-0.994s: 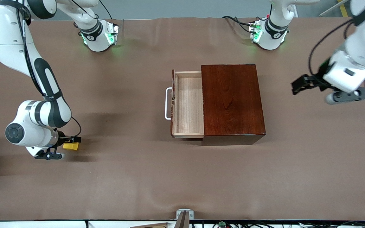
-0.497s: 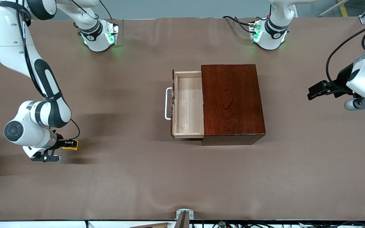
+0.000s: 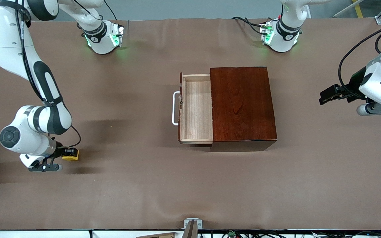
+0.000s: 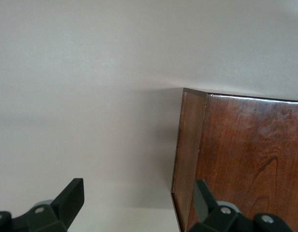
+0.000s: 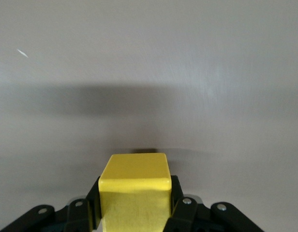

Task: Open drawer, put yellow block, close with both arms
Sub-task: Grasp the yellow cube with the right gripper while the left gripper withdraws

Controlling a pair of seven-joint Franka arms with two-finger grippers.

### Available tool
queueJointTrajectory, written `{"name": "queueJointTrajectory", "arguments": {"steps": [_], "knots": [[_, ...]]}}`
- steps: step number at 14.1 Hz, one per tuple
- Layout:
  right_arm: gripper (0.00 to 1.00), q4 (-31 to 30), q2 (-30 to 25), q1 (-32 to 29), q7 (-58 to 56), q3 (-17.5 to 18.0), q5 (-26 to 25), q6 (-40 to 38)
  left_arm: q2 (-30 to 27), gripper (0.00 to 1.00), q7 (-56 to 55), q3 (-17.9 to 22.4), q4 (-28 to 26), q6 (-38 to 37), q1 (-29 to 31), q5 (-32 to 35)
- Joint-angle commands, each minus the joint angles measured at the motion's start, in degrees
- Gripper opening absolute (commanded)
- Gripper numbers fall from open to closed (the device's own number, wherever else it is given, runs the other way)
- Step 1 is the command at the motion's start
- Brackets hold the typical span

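1. Look toward the right arm's end of the table from the box (image 3: 241,107): your right gripper (image 3: 68,152) is clenched on the yellow block (image 3: 71,155), low over the table (image 3: 144,185).
2. The drawer (image 3: 195,109) stands pulled out of the box, its white handle (image 3: 175,108) facing the right arm's end.
3. Toward the left arm's end from the box, your left gripper (image 3: 326,95) waits in the air with its fingers (image 4: 71,195) spread, grasping nothing.

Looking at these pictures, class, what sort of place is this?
Probably a robotics lab bench: two white arms bolted to a brown-covered table, a wooden box with its drawer open, and cables at the edge.
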Motion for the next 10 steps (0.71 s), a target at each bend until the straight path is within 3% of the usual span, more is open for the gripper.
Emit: {"name": "queueJointTrajectory", "arguments": {"steps": [1, 6, 10], "knots": [[0.00, 5.1, -0.6, 1.3, -6.1, 0.7, -0.5, -2.4, -1.1, 1.00, -0.1, -0.2, -1.1, 0.8, -0.3, -0.3], [0.00, 7.1, -4.0, 3.6, -23.1, 1.2, 0.0, -2.8, -1.0, 1.00, -0.1, -0.2, -1.0, 0.8, -0.3, -0.3], [0.00, 7.1, -7.0, 3.4, -30.7, 4.1, 0.1, -11.0, -1.1, 1.00, -0.1, -0.2, -0.8, 0.8, -0.3, -0.3]]}}
